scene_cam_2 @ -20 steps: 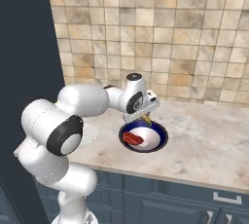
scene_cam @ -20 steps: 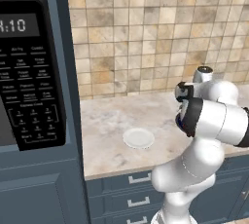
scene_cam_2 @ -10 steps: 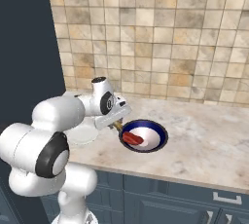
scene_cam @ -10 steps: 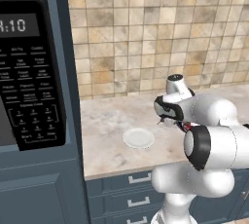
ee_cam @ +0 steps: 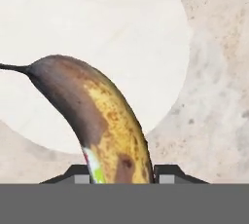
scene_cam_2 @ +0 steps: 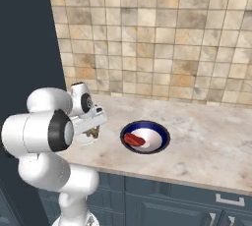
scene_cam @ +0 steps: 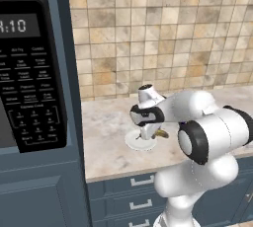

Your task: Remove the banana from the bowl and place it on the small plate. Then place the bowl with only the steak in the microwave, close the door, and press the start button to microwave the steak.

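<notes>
While the hand (ee_cam: pixel 121 179) grips the banana (ee_cam: pixel 97 121), the small plate (ee_cam: pixel 97 23) lies beneath.

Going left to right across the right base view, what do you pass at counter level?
Gripper holding the banana over the small plate → blue bowl with the steak inside → bare counter.

My left base view looks forward and down from behind the arm, the black keypad microwave (scene_cam: pixel 29 73) at nine o'clock. My right base view faces the same beige marble counter (scene_cam_2: pixel 206 141) from the other side. My hand view sits close above the small white plate (ee_cam: pixel 97 33).
</notes>
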Available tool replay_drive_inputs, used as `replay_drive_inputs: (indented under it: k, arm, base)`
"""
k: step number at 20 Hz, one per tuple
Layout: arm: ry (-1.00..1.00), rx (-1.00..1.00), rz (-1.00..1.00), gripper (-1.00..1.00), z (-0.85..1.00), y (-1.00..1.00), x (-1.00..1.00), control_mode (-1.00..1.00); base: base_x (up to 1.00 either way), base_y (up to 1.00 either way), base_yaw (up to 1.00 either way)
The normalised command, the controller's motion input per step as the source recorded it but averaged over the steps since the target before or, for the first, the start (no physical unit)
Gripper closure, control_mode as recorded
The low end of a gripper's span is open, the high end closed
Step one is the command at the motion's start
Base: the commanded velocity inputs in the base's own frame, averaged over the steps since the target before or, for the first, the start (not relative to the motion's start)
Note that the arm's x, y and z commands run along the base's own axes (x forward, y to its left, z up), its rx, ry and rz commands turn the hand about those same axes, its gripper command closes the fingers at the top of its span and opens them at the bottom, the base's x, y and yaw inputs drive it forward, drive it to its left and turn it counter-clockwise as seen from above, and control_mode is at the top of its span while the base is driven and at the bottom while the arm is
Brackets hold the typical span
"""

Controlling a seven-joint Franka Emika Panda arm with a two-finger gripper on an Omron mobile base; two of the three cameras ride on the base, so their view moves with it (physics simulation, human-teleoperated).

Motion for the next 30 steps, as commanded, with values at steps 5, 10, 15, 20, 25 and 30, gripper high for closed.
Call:
replay_drive_inputs:
  k: [5,10,15,20,25,30]
  arm:
    - [0.06,0.00,0.00,1.00,-0.44,0.62,0.30,-1.00]
    - [0.00,0.00,0.00,1.00,-0.32,0.18,0.33,-1.00]
    - [0.06,0.00,0.00,-1.00,-0.45,0.01,0.01,-1.00]
    - [0.02,0.00,0.00,-1.00,-0.17,0.04,-0.09,-1.00]
    - [-0.11,0.00,-0.02,-1.00,0.19,-0.04,-0.49,-1.00]
    - [-0.27,0.00,0.00,-1.00,0.57,-0.11,-0.43,-1.00]
  base:
    - [0.00,0.00,0.00]
    - [0.00,0.00,0.00]
    - [0.00,0.00,0.00]
    - [0.00,0.00,0.00]
    - [0.00,0.00,0.00]
    - [0.00,0.00,0.00]
